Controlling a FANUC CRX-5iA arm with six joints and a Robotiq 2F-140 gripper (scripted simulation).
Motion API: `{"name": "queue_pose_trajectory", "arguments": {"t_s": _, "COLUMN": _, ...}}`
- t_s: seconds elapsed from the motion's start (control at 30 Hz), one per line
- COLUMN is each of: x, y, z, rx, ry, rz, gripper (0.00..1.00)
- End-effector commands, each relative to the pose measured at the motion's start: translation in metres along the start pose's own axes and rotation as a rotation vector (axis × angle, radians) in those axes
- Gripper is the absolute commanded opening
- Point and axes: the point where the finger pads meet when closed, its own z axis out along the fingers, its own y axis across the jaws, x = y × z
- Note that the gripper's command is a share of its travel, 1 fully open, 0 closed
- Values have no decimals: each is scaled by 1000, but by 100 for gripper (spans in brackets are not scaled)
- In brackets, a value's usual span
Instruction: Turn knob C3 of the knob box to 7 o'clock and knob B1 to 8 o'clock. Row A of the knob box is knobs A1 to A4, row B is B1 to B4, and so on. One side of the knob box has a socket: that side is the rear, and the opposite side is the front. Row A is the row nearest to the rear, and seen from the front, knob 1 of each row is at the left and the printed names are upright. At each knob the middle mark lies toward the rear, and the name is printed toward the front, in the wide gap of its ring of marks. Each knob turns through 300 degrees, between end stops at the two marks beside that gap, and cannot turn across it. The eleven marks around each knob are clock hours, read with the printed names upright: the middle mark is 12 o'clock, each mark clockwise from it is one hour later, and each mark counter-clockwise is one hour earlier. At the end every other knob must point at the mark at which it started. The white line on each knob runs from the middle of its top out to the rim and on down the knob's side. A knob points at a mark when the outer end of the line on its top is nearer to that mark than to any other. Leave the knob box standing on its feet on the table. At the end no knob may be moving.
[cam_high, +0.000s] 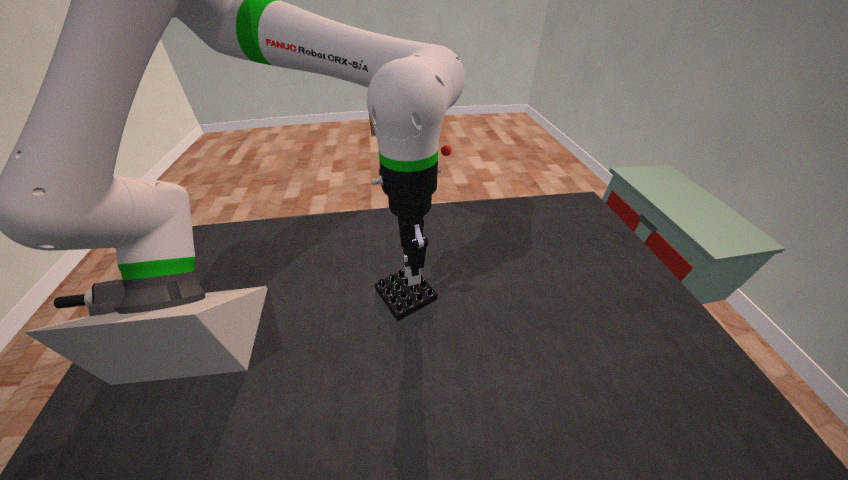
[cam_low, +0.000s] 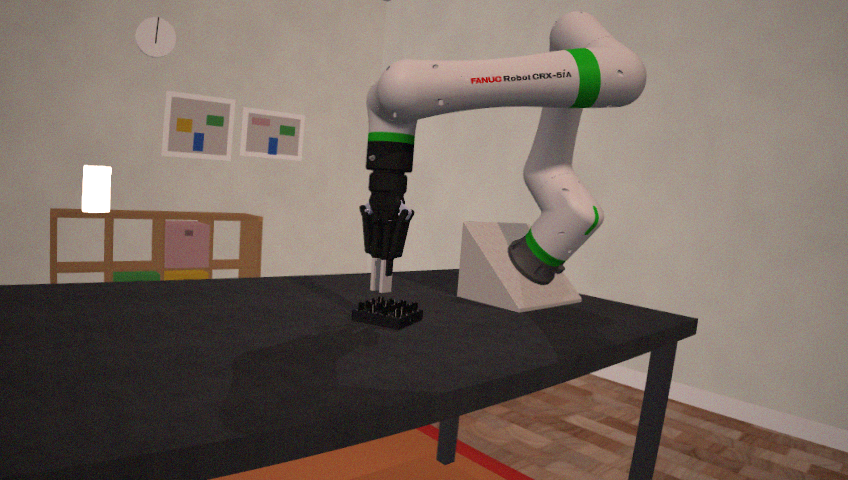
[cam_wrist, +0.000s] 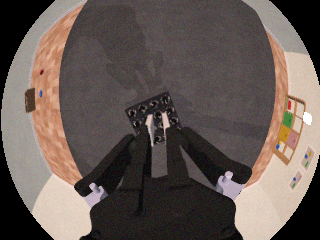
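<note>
As the arm (cam_high: 333, 50) hung over the middle of the dark table (cam_high: 595, 356), its gripper (cam_high: 413, 274) pointed straight down at the middle of the knob box (cam_high: 406, 294). The fingers were drawn nearly together with only a narrow gap, and pinched nothing. In the exterior view the fingertips (cam_low: 376, 284) stood just above the knobs, seemingly not touching any. Which knob lay beneath them could not be told from any of the three views.

The box, a small black slab studded with rows of short black knobs, stood flat on its feet near the table's centre, to the right of the arm's pale wedge pedestal (cam_high: 178, 344) in the top view.

It looked light enough to slide or tip under a sideways push, so any turning would probably call for a gentle, vertical hold. The knobs appeared stiff, hard and closely packed. The likely place to take one was across its sides, fingers either side of the cap. The narrow gap suited that and should spare the neighbours, which must finish where they started. Each knob also has end stops that should not be forced.

The only legible writing was "FANUC Robot CRX-5iA" on the forearm. The box's printed knob names and hour marks were too small to read.
</note>
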Motion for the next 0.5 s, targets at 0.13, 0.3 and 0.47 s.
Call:
{"name": "queue_pose_trajectory", "arguments": {"t_s": 0.13, "x": 0, "y": 0, "z": -5, "rx": 0, "ry": 0, "rz": 0, "gripper": 12}}
{"name": "queue_pose_trajectory", "arguments": {"t_s": 0.3, "x": 0, "y": 0, "z": -5, "rx": 0, "ry": 0, "rz": 0, "gripper": 12}}
{"name": "queue_pose_trajectory", "arguments": {"t_s": 0.47, "x": 0, "y": 0, "z": -5, "rx": 0, "ry": 0, "rz": 0, "gripper": 100}}
